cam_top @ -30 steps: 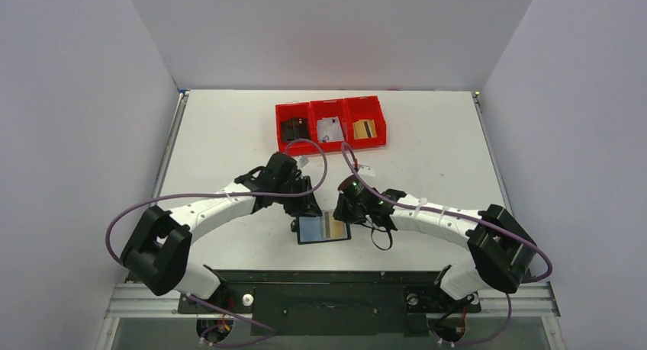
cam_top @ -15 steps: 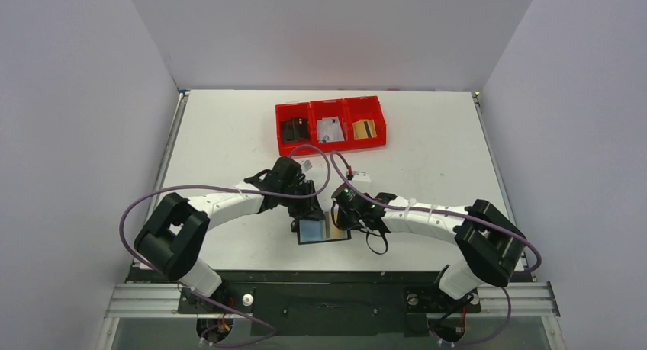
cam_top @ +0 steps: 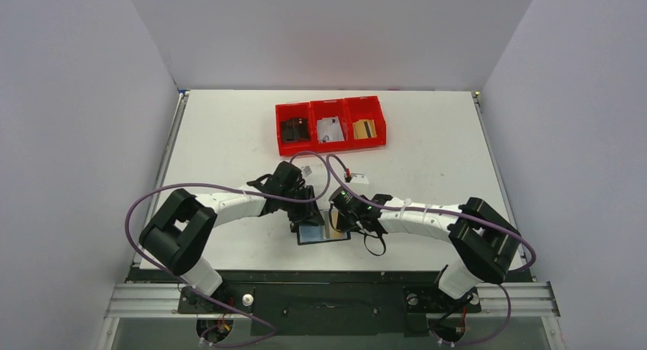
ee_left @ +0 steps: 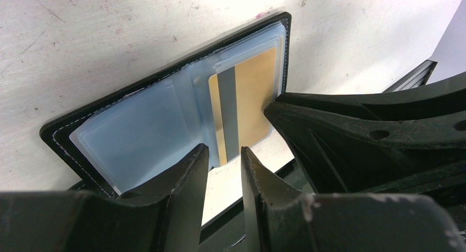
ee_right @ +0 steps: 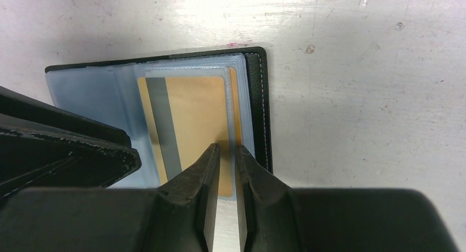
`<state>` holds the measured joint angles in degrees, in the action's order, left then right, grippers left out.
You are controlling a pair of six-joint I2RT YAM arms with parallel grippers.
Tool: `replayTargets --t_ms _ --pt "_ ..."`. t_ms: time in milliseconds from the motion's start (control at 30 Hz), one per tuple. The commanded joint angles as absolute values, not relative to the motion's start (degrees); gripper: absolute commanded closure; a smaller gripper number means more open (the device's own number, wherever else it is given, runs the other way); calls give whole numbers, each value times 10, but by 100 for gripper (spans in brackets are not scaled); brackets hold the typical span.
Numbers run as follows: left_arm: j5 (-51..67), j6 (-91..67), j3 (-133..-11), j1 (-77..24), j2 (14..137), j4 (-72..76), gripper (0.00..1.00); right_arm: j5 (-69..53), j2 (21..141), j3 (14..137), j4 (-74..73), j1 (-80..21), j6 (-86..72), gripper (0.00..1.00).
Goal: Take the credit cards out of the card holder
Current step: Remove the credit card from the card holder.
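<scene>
Card holder (ee_right: 262, 109) open on bench (ee_right: 357, 126) — gold card (ee_right: 192, 115) still sleeved; right hand (ee_right: 225, 153) pinching its edge, left hand (ee_left: 222, 158) grip unclear.

Card holder (ee_right: 259, 109) hemmed in — left tool (ee_left: 224, 153), right tool (ee_right: 226, 149).

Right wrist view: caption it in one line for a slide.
Right gripper, fingertips nearly together, straddles the near edge of the gold card sleeved in the open card holder.
</scene>
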<state>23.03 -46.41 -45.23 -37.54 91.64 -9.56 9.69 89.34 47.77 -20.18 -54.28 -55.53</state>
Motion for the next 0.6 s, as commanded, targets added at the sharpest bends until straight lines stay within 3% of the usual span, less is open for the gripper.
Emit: replayTargets --t_ms 0,567 --pt "241 -472 -445 -380 925 -55 74 114 907 486 -194 -552 -557 87" --pt "248 -488 -425 -383 950 -17 76 112 921 500 -194 -567 -558 100"
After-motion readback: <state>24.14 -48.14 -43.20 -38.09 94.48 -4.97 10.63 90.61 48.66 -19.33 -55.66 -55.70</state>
